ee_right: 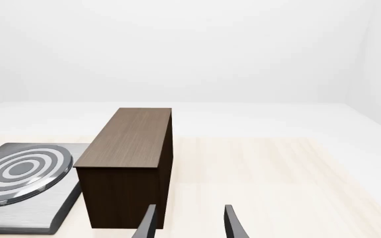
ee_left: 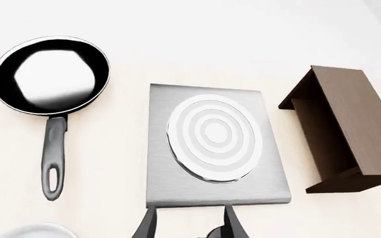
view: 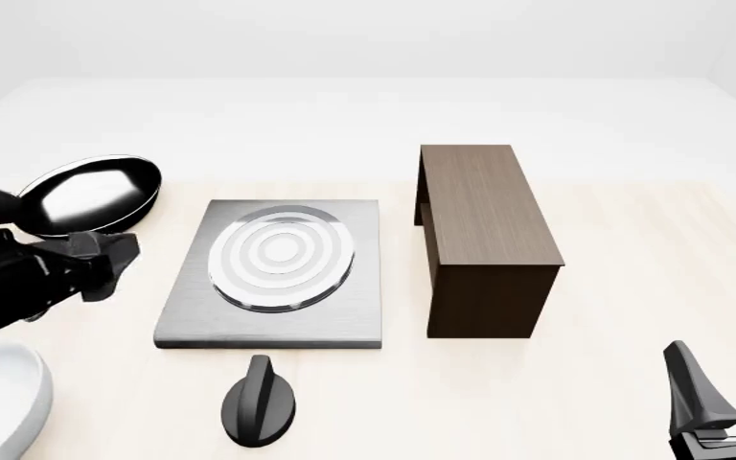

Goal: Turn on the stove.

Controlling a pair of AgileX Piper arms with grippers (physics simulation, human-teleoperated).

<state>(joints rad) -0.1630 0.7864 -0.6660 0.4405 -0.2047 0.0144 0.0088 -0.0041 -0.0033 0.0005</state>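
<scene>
Lying flat near the middle of the pale table (view: 650,249), the stove (view: 189,311) is seen as a grey metal slab with a round burner (view: 281,255) of silver rings on top. Its small black knob (view: 260,400) is set apart from the slab, on the table just in front of the near edge. A tall dark wooden block (view: 483,230) is placed just beside the stove on the right, with a narrow gap between them. A black frying pan (view: 93,195) is found beyond the stove's far left corner, and part of a white bowl (view: 4,407) is seen at the near left edge.

The left gripper (ee_left: 189,224) is held to the left of the stove; its fingers are spread apart with nothing between them. The right gripper (view: 726,383) is kept low at the near right, well apart from the stove, its fingers likewise parted and empty.
</scene>
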